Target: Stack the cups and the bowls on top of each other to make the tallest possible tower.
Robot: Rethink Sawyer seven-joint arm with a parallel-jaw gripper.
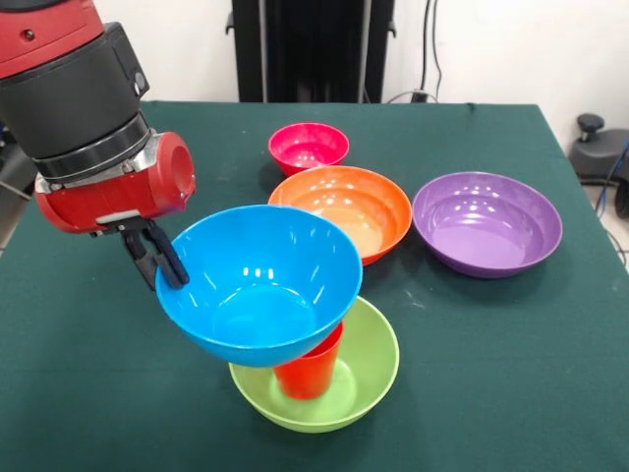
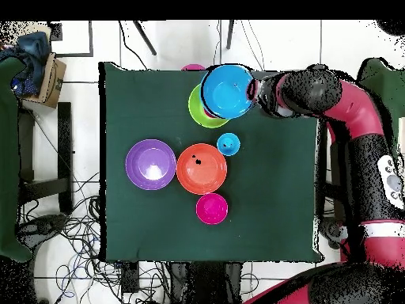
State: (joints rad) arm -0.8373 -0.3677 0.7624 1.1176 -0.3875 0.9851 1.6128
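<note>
My gripper (image 1: 160,258) is shut on the left rim of the blue bowl (image 1: 260,280) and holds it over a red cup (image 1: 310,372). The cup stands inside the lime green bowl (image 1: 366,366) at the table's front. The blue bowl's underside is at the cup's top; I cannot tell whether they touch. In the overhead view the gripper (image 2: 251,89) is beside the blue bowl (image 2: 228,91), which covers the red cup and part of the lime bowl (image 2: 194,111). A light blue cup (image 2: 228,144) stands nearby, hidden in the front view.
The orange bowl (image 1: 344,208) (image 2: 201,168), purple bowl (image 1: 486,221) (image 2: 150,164) and small pink-red bowl (image 1: 308,146) (image 2: 212,208) sit open side up behind the stack. A sliver of something pink (image 2: 192,68) shows at the table's edge by the lime bowl.
</note>
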